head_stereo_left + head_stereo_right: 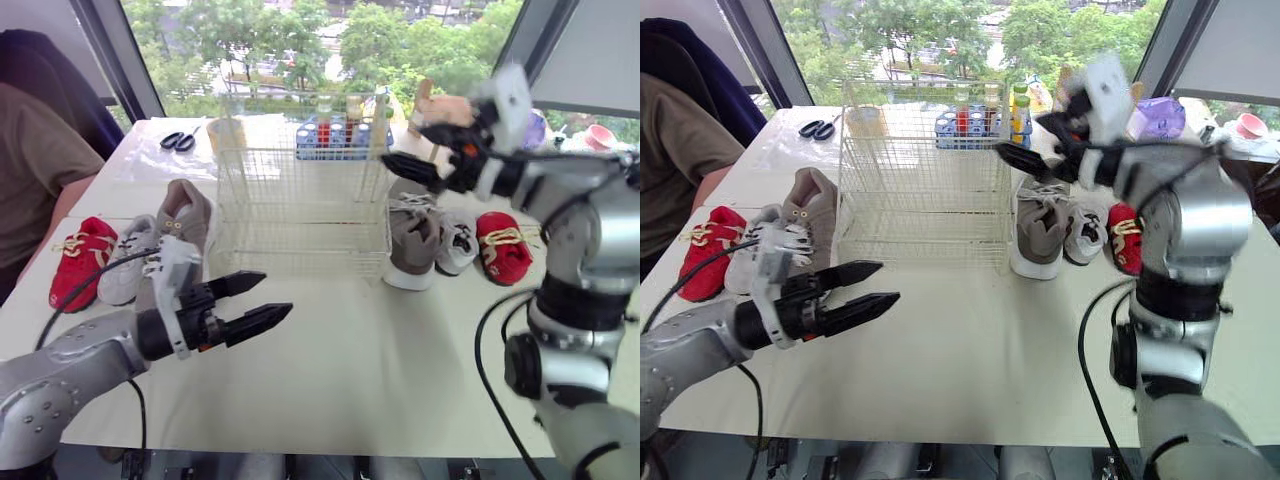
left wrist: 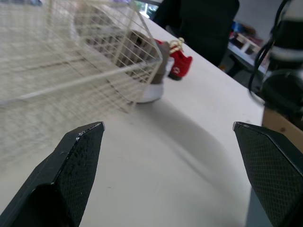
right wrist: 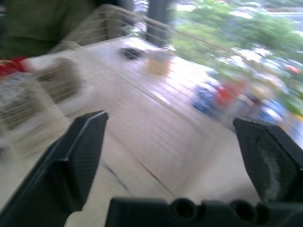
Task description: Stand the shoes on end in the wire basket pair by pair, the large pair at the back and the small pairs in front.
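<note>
1. The head views show the wire basket (image 1: 300, 190) mid-table. The left grey shoe (image 1: 182, 222), left white shoe (image 1: 128, 262) and left red shoe (image 1: 80, 260) lie to its left.
2. The right grey shoe (image 1: 412, 245), right white shoe (image 1: 456, 243) and right red shoe (image 1: 503, 246) lie to its right.
3. The left wrist view looks through the mesh to the right grey and red shoes.
4. The left gripper (image 1: 275, 293) hovers released and empty in front of the basket, near the left grey shoe.
5. The right gripper (image 1: 403, 143), fingers spread and empty, is raised at the basket's upper right edge, above the right grey shoe.

The table (image 1: 400, 340) and wire basket (image 1: 300, 200) are viewed from above by both head cameras; the basket is seen close up, from opposite sides, by the wrist cameras.
</note>
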Available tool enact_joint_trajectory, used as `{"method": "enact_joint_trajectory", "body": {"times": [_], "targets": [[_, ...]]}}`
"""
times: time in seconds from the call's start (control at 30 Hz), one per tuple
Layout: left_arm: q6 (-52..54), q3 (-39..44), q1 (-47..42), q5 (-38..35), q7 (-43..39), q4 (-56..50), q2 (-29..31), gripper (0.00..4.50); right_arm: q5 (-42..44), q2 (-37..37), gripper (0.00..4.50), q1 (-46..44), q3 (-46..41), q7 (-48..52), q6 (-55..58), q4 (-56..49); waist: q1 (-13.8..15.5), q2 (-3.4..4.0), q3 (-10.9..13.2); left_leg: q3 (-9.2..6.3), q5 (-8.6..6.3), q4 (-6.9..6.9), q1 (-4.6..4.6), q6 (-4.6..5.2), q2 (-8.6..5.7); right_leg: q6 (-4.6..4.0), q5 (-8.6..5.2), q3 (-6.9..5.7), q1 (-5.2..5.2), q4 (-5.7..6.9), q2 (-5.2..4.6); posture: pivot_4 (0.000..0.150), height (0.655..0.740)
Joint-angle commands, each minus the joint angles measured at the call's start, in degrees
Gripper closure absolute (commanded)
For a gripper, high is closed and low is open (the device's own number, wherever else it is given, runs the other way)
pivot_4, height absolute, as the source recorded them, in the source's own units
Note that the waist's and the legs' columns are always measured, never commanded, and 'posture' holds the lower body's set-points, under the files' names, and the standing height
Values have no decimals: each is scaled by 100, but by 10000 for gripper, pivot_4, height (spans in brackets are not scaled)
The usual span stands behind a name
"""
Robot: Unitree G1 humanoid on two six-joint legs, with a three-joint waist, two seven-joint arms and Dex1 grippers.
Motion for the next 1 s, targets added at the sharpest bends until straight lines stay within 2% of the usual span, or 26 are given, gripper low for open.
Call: {"method": "enact_joint_trajectory", "body": {"times": [0.03,0.13,0.33,0.43,0.63,0.73,1.0], "targets": [[108,-285,-189,-162,87,2,-59,0,-312,516,341,887,-409,-1189,-449,-897,-6,3,2,1,0,-1,0,0,0,0,0,0,-1,1,1,1500,7400],[214,-511,-287,-48,-31,63,8,0,-382,1033,341,1840,-227,-1757,-778,-1396,-26,5,0,3,4,1,2,-2,0,0,0,3,-2,6,5,1500,7400],[288,-639,-399,112,-164,235,79,0,-361,1859,341,2799,484,-2553,-1286,-1744,-144,10,2,3,4,-1,11,-2,9,-1,-1,6,2,9,20,1500,7400],[323,-686,-458,197,-175,278,97,0,-458,2007,341,2901,763,-2849,-1654,-1475,-140,11,2,2,5,0,10,-2,10,-1,-2,6,2,9,23,1500,7400],[363,-697,-422,356,-202,257,107,0,-854,1929,341,2967,1120,-3411,-2532,-217,-133,9,2,1,6,0,10,-4,8,-6,-5,7,4,7,23,1500,7400],[361,-706,-413,483,-231,252,122,0,-1107,1851,8724,2987,1179,-3754,-2791,370,-132,6,-1,1,6,0,11,-5,6,-10,-7,7,5,7,23,1500,7400],[367,-675,-471,579,-247,285,96,0,-1017,1843,41626,3161,1196,-3929,-3161,650,-110,-24,-19,-9,5,-3,76,-4,7,-21,-18,1,86,-12,22,1500,7400]]}}
